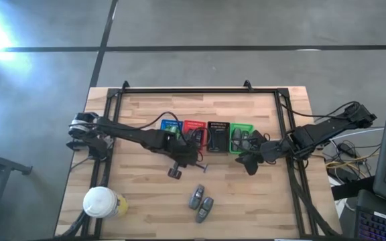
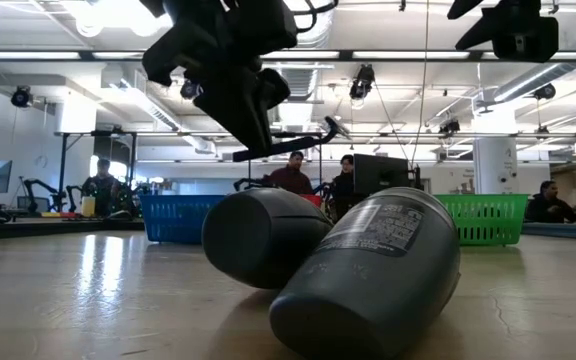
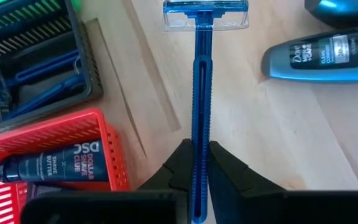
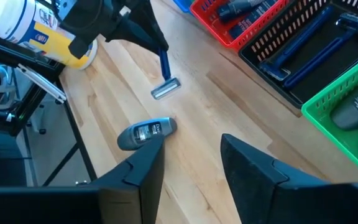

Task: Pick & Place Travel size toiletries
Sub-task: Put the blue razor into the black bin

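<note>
Clearly the left gripper is clamped on the handle of a blue razor, head forward, lifted above the table, probably bound for the black basket where similar razors lie. Two grey bottles remain on the wood nearby. The right gripper hovers by the green basket, fingers parted and seemingly empty.

it was a robotics lab: a wooden worktop stood on bare concrete floor, other robot arms sat on benches beyond, people worked at monitors, and cabling hung under strip lights.
</note>
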Controlling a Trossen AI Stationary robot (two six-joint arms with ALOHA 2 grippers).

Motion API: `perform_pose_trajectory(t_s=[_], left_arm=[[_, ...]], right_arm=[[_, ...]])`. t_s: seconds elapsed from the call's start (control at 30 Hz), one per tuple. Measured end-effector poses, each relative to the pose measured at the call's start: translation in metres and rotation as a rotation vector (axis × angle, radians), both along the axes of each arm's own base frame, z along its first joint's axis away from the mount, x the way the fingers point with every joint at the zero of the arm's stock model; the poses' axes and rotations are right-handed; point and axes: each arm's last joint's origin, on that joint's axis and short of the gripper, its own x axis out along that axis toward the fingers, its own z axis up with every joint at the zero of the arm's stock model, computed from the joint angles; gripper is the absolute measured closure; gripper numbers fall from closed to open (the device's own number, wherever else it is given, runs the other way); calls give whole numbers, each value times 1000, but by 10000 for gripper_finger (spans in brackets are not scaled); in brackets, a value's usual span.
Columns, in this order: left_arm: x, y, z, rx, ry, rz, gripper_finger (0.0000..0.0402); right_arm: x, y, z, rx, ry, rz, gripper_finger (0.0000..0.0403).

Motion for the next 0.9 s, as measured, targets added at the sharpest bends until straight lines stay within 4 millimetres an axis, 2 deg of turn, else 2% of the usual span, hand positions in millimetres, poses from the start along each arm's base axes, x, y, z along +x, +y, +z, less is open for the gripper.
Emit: perform_pose_trajectory(t_s=[0.9], left_arm=[[0, -1, 1, -12, -1, -9, 372]], right_arm=[[1, 0, 5, -50, -16, 46, 307]])
